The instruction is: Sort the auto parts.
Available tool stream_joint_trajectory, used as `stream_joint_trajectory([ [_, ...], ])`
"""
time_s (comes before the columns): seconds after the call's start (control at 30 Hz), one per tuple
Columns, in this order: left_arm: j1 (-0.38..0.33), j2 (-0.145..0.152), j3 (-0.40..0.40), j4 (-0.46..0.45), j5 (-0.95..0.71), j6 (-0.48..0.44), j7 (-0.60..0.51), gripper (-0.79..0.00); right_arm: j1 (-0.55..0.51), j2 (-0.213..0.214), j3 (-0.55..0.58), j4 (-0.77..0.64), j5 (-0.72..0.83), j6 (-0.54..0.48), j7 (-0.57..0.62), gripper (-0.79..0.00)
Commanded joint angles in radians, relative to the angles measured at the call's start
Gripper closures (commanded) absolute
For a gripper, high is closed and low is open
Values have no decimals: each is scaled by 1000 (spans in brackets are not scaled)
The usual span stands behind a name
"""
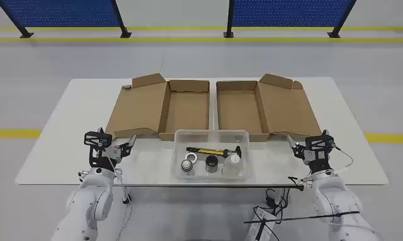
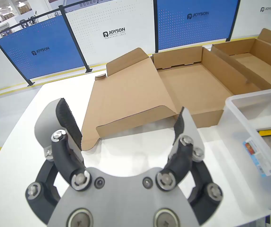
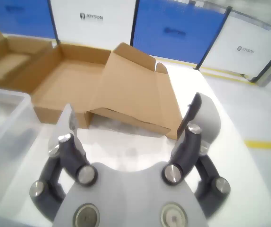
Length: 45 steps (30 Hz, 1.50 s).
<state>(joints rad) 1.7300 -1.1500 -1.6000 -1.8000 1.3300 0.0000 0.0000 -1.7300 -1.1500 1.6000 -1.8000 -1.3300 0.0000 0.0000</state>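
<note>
Brown corrugated cardboard from above: two open flat boxes side by side on the far half of the white table [image 1: 75, 134], the left cardboard box [image 1: 189, 112] and the right cardboard box [image 1: 238, 112], both bare inside, lids folded outward. Just in front of them, at the near edge, a clear plastic bin [image 1: 213, 135] with every visible part inside: a black-and-yellow bar-shaped part [image 1: 208, 151] across the back, then a round metal part [image 1: 188, 166], a dark round part [image 1: 211, 163] and a pale cylindrical part [image 1: 233, 160] in a row before it. Left gripper [image 1: 116, 143] well to one side of the bin, right gripper [image 1: 310, 143] well to the other, both clear of every object. By that count, sorting not yet begun: nothing in either box, some four pieces left to place, exact number hard to tell. From the left wrist: fingers [image 2: 69, 124] spread wide with nothing between them, above bare tabletop, facing the folded-out lid of the left cardboard box; off to one side, a corner of the bin with an end of the black-and-yellow bar-shaped part behind its wall. From the right wrist: fingers [image 3: 192, 114] likewise apart and empty, over the table, before the lid of the right cardboard box, bin wall off to the side, contents too blurred to make out. Likely opening step, as a guess: one arm into the bin for a first part; no clue here as to which part for which box.
</note>
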Motion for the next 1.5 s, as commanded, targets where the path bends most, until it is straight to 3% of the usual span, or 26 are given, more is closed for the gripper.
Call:
stream_joint_trajectory([
  [0.0, 0, 0, 0, 0, 0, 0, 0, -784, 0, 0, 0, 0, 0, 0, 0, -785],
  [0.5, 0, 0, 0, 0, 0, 0, 0, -785, 0, 0, 0, 0, 0, 0, 0, -785],
  [0.73, -67, -5, 27, -15, -21, -31, -30, -785, 0, 0, 0, 0, 0, 0, 0, -785],
  [1.13, -180, -15, 210, -134, -67, -245, -169, -785, 0, 0, 0, 0, 0, 0, 0, -785],
  [1.47, -232, -26, 365, -194, -224, -383, -331, -785, 0, 0, 0, 0, 0, 0, 0, -785],
])
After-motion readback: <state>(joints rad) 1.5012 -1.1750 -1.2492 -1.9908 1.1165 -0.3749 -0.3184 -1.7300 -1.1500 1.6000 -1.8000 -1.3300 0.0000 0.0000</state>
